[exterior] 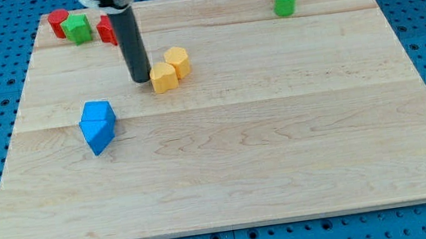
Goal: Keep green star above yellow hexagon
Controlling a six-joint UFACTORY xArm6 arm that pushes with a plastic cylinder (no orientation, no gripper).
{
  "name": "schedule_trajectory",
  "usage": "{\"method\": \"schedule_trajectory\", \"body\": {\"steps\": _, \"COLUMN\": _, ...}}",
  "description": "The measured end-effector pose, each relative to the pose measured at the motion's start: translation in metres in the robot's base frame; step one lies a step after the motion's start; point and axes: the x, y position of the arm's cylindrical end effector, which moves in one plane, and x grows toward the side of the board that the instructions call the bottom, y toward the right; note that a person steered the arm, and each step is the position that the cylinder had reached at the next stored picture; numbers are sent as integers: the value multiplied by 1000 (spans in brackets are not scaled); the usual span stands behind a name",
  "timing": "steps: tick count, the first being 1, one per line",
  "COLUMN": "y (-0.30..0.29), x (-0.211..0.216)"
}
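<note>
tip (pixel 142 79) touches left yellow block (pixel 163 77) | no pincer, bare rod | rod hides part of a red block (pixel 107 29) | green star (pixel 77 27) top-left, shape unclear

- Two yellow blocks lay on the wooden board (pixel 283 151): one yellow block (pixel 177 61) of roughly hexagonal shape, and a second yellow block (pixel 162 77) touching it
- Two green blocks were counted: a green block (pixel 77 27) at the view's top left, its shape unclear, and a green cylinder (pixel 286 0) at the view's top right
- Two red blocks showed: a red cylinder (pixel 59 22) and a red block (pixel 107 29) partly hidden behind the rod
- Two blue blocks sat pressed together: an upper blue block (pixel 98 112) and a lower blue block (pixel 97 135)
- One rod stood among them, ending in my tip (pixel 141 79)
</note>
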Motion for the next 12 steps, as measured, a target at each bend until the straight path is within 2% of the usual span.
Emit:
{"method": "schedule_trajectory", "body": {"steps": 1, "y": 1, "x": 5}}
{"method": "schedule_trajectory", "body": {"steps": 2, "y": -38, "x": 7}}
{"method": "schedule_trajectory", "body": {"steps": 4, "y": -179, "x": -52}}
{"method": "schedule_trajectory", "body": {"steps": 5, "y": -212, "x": -65}}
{"method": "schedule_trajectory", "body": {"steps": 6, "y": -213, "x": -99}}
{"method": "schedule_trajectory", "body": {"steps": 7, "y": -197, "x": -168}}
{"method": "schedule_trajectory", "body": {"steps": 8, "y": -196, "x": -179}}
{"method": "schedule_trajectory", "body": {"steps": 9, "y": -196, "x": -172}}
{"method": "schedule_trajectory", "body": {"steps": 11, "y": -146, "x": -110}}
{"method": "schedule_trajectory", "body": {"steps": 12, "y": -113, "x": -110}}
